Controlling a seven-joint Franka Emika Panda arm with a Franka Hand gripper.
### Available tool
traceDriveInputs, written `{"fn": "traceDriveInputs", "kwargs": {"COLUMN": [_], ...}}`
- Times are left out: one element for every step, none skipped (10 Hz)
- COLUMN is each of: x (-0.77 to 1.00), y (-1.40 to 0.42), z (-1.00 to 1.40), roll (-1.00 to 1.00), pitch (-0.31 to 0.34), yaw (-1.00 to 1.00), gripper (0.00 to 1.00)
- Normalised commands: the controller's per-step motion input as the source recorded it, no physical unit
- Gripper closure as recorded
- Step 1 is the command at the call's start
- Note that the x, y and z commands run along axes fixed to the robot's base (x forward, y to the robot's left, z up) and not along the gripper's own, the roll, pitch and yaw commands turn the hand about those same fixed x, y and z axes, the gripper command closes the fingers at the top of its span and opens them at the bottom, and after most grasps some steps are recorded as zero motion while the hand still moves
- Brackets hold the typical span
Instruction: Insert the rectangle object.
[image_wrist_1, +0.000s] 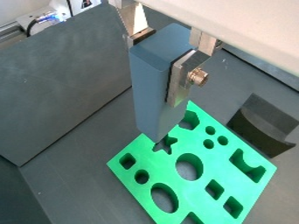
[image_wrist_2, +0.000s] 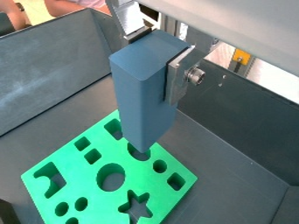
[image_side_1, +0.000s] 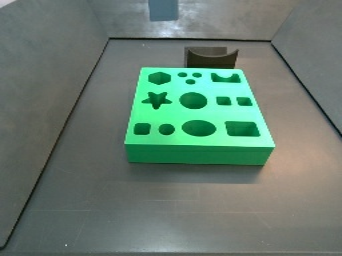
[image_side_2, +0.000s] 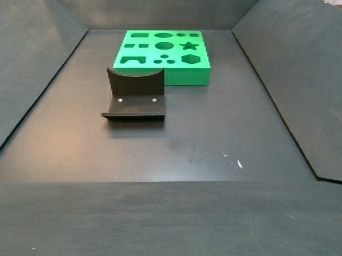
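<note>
My gripper (image_wrist_1: 158, 63) is shut on the rectangle object (image_wrist_1: 155, 96), a tall grey-blue bar held upright by its upper end; both wrist views show this (image_wrist_2: 156, 61). The bar (image_wrist_2: 140, 96) hangs with its lower end above the green board (image_wrist_1: 126, 163), over the board's edge near the star cutout (image_wrist_1: 184, 142). The board (image_wrist_2: 158, 157) has several shaped cutouts. In a side view only the bar's lower end (image_side_1: 163, 10) shows, high above the far side of the board (image_side_1: 147, 140). The other side view shows the board (image_side_2: 194, 75) but neither bar nor gripper.
The dark fixture (image_side_1: 207, 55) with a curved notch stands right beside the board, also seen in a wrist view (image_wrist_1: 263, 122) and a side view (image_side_2: 134, 95). Dark walls enclose the floor on the sides (image_wrist_2: 47, 70).
</note>
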Motion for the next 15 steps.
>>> {"fn": "traceDriveInputs", "kwargs": {"x": [1.0, 1.0, 1.0, 1.0, 1.0, 1.0, 1.0, 1.0, 1.0, 1.0, 0.63, 0.22, 0.0, 0.0, 0.47], "y": [-0.21, -0.21, -0.21, -0.21, -0.21, -0.21, -0.14, -0.09, -0.09, -0.1, -0.2, -0.11, -0.03, 0.0, -0.03], "z": [-0.48, -0.45, -0.43, -0.46, -0.49, -0.49, -0.47, -0.46, -0.46, -0.47, -0.46, -0.41, -0.37, -0.13, 0.0], "roll": [0.06, 0.05, 0.04, 0.05, 0.06, 0.06, 0.01, 0.0, 0.0, 0.0, 0.09, 0.07, 0.09, 0.17, 0.34], "pitch": [-0.033, -0.034, -0.034, -0.043, -0.037, -0.036, -0.027, -0.016, -0.013, -0.013, 0.0, 0.0, 0.053, 0.191, 0.373], "yaw": [-0.11, -0.09, -0.11, -0.1, -0.06, -0.07, -0.01, 0.0, 0.0, 0.0, -0.48, -0.83, -0.94, -0.72, -0.12], "gripper": [1.0, 1.0, 1.0, 1.0, 1.0, 1.0, 1.0, 1.0, 1.0, 1.0, 1.0, 1.0, 1.0, 1.0, 1.0]}}
